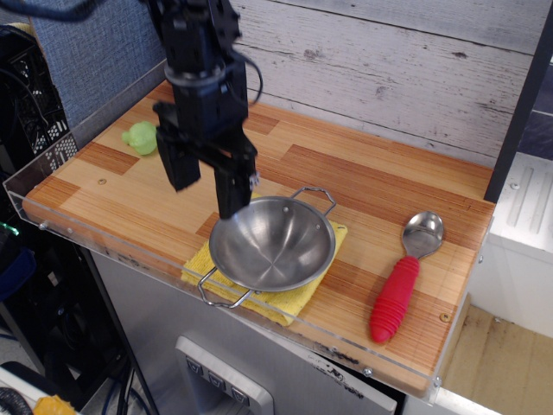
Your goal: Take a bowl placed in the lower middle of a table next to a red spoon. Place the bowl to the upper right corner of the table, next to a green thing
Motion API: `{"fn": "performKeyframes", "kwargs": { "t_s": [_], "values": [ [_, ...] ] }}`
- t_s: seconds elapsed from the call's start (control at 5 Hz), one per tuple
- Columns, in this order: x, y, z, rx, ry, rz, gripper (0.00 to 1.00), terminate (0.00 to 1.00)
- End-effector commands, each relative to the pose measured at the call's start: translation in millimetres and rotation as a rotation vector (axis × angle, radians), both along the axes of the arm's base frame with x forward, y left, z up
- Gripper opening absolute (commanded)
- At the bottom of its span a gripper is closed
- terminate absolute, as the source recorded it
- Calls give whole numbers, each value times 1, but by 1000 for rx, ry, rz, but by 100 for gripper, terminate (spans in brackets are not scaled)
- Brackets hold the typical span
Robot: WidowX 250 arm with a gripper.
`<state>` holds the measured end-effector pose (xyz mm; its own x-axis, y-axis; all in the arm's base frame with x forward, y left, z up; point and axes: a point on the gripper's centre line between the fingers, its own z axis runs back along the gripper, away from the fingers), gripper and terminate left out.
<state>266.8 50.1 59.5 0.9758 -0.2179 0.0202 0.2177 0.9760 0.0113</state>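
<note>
observation.image view: End effector is black, pointing down, its two fingers spread apart with an open gap between them, pinching nothing. It hangs over the desk, above the planks just beside the bowl's back-left rim; the nearer finger tip overlaps that rim in this view, and contact cannot be told.

Bowl: stainless steel, upright, directly to the right of and slightly below the end effector in frame. It sits on a yellow cloth near the front edge of the desk. One wire loop handle points toward the rear right, the other toward the front left, over the clear rim.

Red spoon: well to the right of the end effector, beyond the bowl, apart from it, lying flat with the scoop head toward the rear.

Green thing: left of the end effector, slightly behind it, near the desk's left edge, partly alongside the arm.
</note>
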Motion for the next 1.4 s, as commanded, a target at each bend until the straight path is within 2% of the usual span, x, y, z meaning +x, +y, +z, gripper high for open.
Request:
{"fn": "performKeyframes", "kwargs": {
  "t_s": [0.0,0.4,0.6,0.8,1.2],
  "values": [
    [4,-12,-6,29,15,-49,100,0],
    [4,-16,-22,57,81,-69,100,0],
    [4,-17,-25,62,93,-72,100,0],
    [4,-18,-27,66,95,-78,0,0],
    [2,-20,-30,73,100,-79,0,0]
  ]
}}
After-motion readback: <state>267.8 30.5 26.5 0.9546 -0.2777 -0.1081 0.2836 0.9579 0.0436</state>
